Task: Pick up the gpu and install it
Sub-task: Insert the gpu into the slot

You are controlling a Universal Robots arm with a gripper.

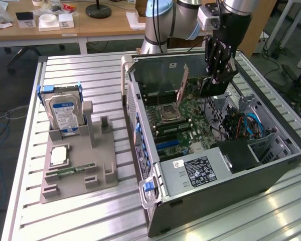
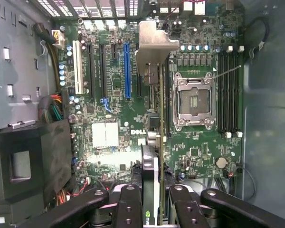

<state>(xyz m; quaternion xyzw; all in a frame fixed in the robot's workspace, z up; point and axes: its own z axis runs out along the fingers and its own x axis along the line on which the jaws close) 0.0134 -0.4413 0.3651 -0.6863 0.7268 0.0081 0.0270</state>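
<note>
Slatted aluminium tabletop (image 1: 90, 221) carries a grey fixture (image 1: 75, 170) at the exterior view's left, with a hard drive (image 1: 64, 114) standing in it. An open computer case (image 1: 231, 186) sits at the right. The pincer (image 1: 214, 86) hangs in the upper right of that frame, over the case's open side, clamped on the gpu (image 2: 151, 166). In the wrist view the card is seen edge-on, running away from the pincer (image 2: 153, 194), with its silver end bracket (image 2: 154, 42) at the far end. It sits over the motherboard (image 2: 109, 95), just beside the CPU socket (image 2: 194, 100). Whether its edge has entered a slot cannot be told. The card looks stiff and fairly light but fragile. Its flat faces seem the sound places to hold, away from the connector edge.
</note>
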